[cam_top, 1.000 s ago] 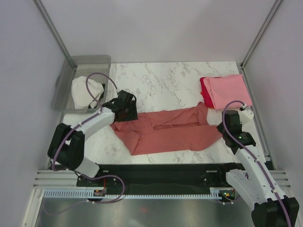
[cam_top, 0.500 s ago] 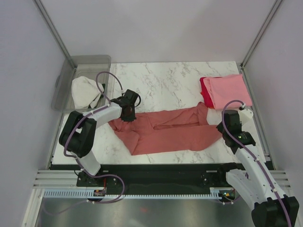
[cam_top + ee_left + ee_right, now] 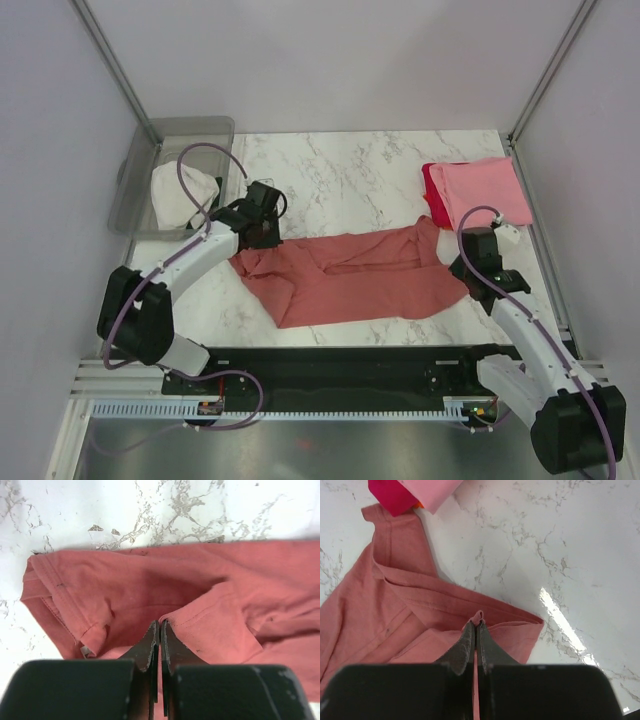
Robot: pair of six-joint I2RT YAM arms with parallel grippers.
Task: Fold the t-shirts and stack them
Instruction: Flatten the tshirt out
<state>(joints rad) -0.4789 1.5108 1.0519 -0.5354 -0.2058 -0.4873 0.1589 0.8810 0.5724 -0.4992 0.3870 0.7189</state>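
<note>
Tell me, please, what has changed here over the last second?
The left gripper, open a second ago, has closed on the left edge of the salmon-red t-shirt. The right gripper stays shut on the shirt's right edge, its arm shifted slightly leftward. The folded light pink t-shirt on the bright red t-shirt, and the bin with the white cloth, have not moved.

Overhead view, two wrist close-ups
Top camera looks down from the near side over the whole counter (image 3: 350,170); each wrist camera faces past its jaws, close over the salmon-red shirt (image 3: 360,280) all views share.
</note>
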